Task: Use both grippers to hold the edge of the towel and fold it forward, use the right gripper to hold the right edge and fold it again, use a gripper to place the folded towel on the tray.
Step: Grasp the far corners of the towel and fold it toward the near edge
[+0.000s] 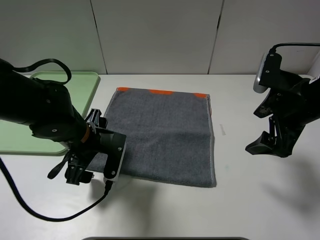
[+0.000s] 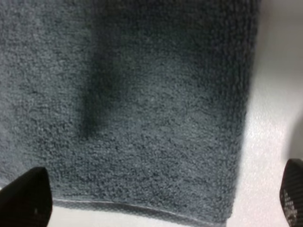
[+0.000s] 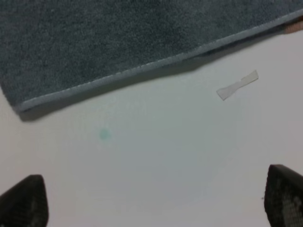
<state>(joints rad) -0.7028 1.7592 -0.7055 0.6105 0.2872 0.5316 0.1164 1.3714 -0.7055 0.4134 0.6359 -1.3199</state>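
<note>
The dark grey towel [image 1: 160, 135] lies flat in the middle of the table, with orange band bits along its far edge. My left gripper [image 1: 77, 172] is at the towel's near left corner. In the left wrist view the towel [image 2: 142, 104] fills most of the picture, and the left gripper [image 2: 158, 194] is open, with its fingertips [image 2: 26, 196] wide apart over the corner. My right gripper [image 1: 268, 146] hangs to the right of the towel. It is open [image 3: 151, 198] over bare table, beside the towel's hem [image 3: 142, 68]. The pale green tray [image 1: 87, 80] is at the far left, partly hidden by the left arm.
A small strip of tape [image 3: 237, 85] lies on the white table just right of the towel, and it also shows in the exterior high view [image 1: 221, 131]. A dark edge [image 1: 165, 238] runs along the table's front.
</note>
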